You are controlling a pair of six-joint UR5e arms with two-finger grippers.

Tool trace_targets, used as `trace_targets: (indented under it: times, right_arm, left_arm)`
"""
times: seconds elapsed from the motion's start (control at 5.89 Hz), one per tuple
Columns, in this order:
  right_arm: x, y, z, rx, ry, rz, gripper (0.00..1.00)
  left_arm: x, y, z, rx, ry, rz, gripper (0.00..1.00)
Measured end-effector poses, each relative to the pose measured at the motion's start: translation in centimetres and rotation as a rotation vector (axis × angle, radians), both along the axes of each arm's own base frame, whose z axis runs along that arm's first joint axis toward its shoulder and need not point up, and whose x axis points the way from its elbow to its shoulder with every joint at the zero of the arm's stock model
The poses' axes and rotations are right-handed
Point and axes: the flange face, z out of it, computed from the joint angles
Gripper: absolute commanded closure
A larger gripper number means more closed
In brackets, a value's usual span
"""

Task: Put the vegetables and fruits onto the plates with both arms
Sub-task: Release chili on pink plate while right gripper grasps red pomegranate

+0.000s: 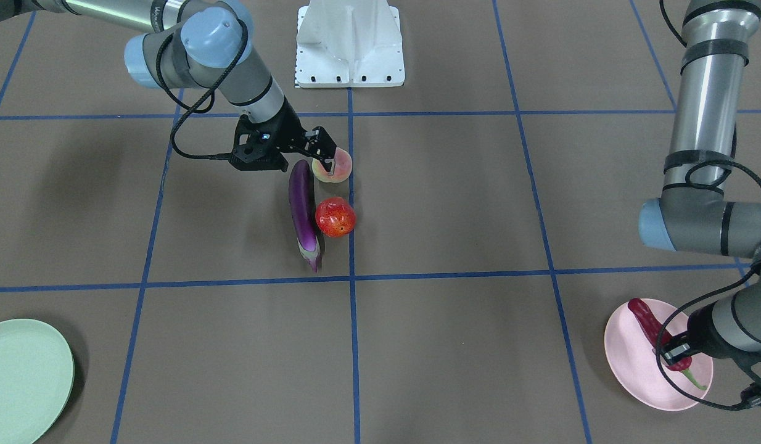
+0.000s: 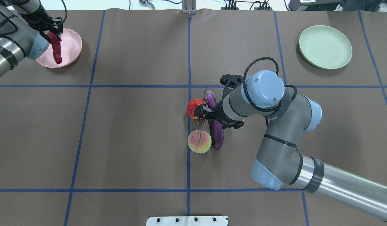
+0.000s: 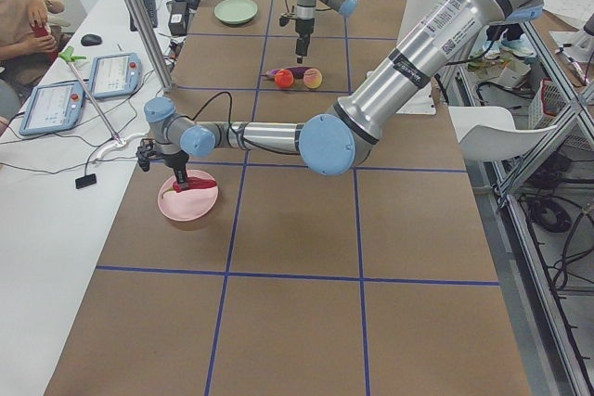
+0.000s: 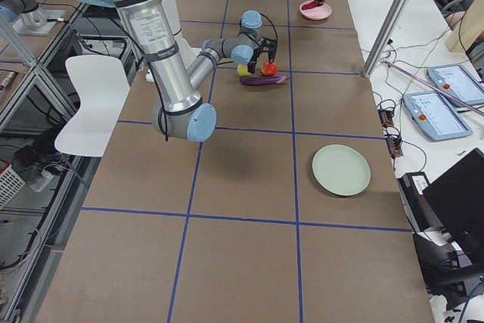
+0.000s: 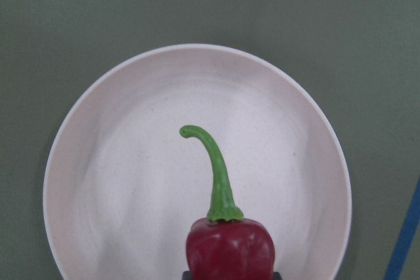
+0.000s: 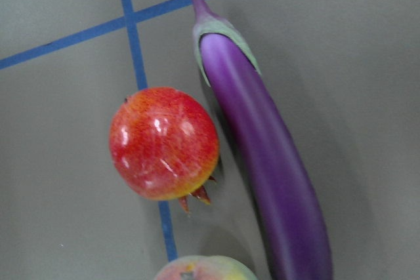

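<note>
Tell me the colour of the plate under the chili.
Pale pink plate; clearest in left wrist view.

The right arm (image 2: 275,131) bends at the elbow and reaches inward, its right claw (image 2: 200,115) pointing down, jaws parted. The left arm (image 1: 707,123) stretches far out sideways, and its left claw (image 1: 669,353) points down, clamped on the chili pepper (image 1: 647,319).

The round, matte pale green plate (image 1: 23,376) is cut off at the front view's 9 o'clock edge. The round pale pink-yellow peach (image 6: 203,270) and the dark-red chili pepper (image 5: 230,250) are each cropped at 6 o'clock in the wrist views.
</note>
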Motion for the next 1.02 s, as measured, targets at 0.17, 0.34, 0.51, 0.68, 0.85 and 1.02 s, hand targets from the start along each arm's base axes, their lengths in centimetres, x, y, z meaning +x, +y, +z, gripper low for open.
trace_targets:
  times: [0.17,0.34,0.51,0.68,0.85,1.02]
  right_arm:
    - [-1.3,-0.9,-0.4,0.000,0.010,0.013,0.00]
    - [-2.2,-1.6,-0.4,0.006,0.028,0.033,0.00]
    - [-2.7,-2.2,-0.3,0.014,0.042,0.053,0.01]
    - [-3.0,-2.7,-0.4,0.026,0.050,0.069,0.01]
    - [-3.7,-3.4,-0.9,0.037,0.059,0.086,0.01]
    - [-4.7,-4.1,-1.3,0.041,0.068,0.096,0.01]
  left_arm:
    - [-0.7,-0.7,0.4,0.014,-0.024,-0.021,0.01]
    - [-1.0,-1.0,0.5,0.029,-0.032,-0.032,0.00]
    - [-1.0,-1.2,0.3,0.034,-0.027,-0.045,0.00]
    - [-1.0,-1.3,0.1,0.037,-0.021,-0.058,0.00]
    - [-1.0,-1.3,0.0,0.044,-0.015,-0.064,0.00]
    - [-1.0,-1.2,-0.1,0.045,-0.012,-0.067,0.00]
